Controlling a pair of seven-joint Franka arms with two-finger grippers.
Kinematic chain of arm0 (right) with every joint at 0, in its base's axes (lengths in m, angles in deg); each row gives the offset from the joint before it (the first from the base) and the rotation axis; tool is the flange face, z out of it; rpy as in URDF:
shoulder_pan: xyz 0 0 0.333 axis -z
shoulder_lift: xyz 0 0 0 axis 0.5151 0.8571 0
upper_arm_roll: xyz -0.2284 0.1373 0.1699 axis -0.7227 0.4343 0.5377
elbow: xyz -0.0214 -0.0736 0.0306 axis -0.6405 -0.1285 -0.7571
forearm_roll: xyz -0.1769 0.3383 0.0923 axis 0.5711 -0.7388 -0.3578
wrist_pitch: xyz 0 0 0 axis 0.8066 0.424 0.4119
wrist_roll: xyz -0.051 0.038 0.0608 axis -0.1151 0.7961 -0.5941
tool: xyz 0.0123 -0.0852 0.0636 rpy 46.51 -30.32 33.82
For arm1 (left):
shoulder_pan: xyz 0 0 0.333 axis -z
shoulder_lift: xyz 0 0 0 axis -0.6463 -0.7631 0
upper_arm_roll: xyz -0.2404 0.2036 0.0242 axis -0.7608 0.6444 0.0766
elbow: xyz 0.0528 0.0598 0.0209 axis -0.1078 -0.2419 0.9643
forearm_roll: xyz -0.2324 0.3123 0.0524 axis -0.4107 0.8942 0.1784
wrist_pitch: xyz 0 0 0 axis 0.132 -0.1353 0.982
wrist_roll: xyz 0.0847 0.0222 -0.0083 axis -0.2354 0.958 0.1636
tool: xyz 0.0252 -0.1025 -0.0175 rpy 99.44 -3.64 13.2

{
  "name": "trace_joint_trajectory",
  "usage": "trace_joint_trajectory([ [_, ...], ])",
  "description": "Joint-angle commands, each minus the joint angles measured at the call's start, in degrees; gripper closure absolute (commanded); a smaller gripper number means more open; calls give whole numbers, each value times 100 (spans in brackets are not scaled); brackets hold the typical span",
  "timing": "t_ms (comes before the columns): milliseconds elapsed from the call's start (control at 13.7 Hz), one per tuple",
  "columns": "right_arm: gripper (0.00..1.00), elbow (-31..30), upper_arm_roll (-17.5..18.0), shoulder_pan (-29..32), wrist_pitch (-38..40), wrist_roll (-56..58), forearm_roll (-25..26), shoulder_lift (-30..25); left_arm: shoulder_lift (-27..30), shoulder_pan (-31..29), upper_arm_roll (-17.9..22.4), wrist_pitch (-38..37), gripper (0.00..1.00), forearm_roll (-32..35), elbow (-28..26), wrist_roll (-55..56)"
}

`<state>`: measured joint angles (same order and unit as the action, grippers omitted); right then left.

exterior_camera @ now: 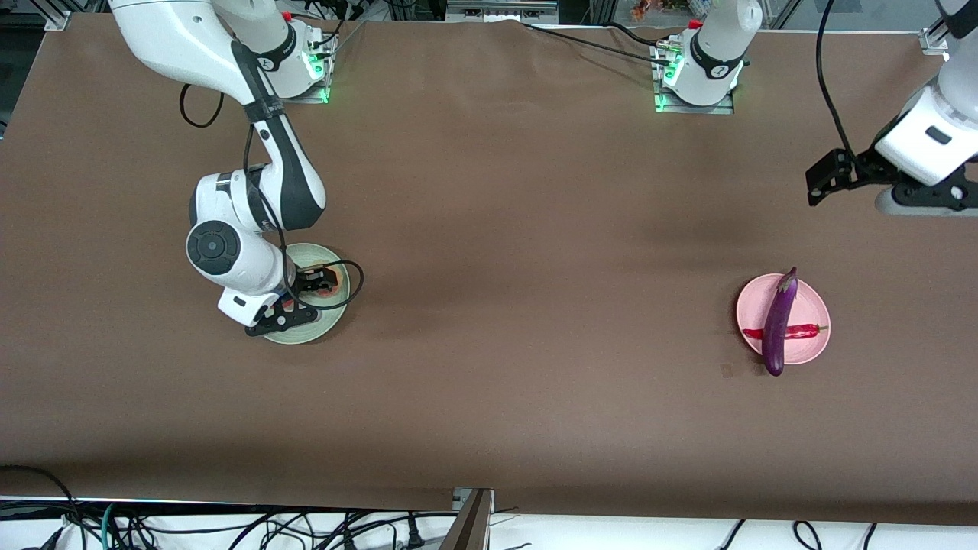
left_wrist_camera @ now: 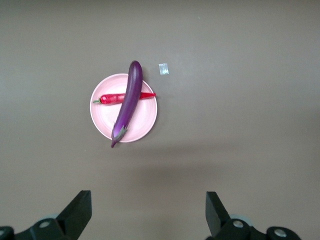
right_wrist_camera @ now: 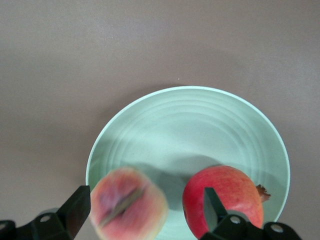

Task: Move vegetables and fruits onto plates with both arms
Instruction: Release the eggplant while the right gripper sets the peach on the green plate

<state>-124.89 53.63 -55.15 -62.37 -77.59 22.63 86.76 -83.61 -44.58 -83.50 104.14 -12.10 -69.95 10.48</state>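
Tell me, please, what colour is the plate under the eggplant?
Pink, clearest in the left wrist view.

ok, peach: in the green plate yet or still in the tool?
In the plate. The peach lies on the pale green plate beside the pomegranate; the right tool is over it, open, fingers clear of it.

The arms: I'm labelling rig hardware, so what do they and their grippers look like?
Both arms, right arm and left arm, have glossy white shells with dark joint rings and trailing black cables. The bases glow green. The right gripper and the left gripper have plain black, wedge-shaped fingers.
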Motion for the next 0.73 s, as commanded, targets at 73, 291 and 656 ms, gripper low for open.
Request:
trace_joint_trajectory([
  [73,1,-110,42,59,14,129,-122,-213,-15,-113,181,134,0,-266,-75,-296],
  [291,1,65,42,59,197,51,-122,-344,37,70,523,55,0,-372,-119,-304],
  [656,0,83,15,51,723,-512,-122,-1230,28,388,779,64,0,-390,-101,-304],
])
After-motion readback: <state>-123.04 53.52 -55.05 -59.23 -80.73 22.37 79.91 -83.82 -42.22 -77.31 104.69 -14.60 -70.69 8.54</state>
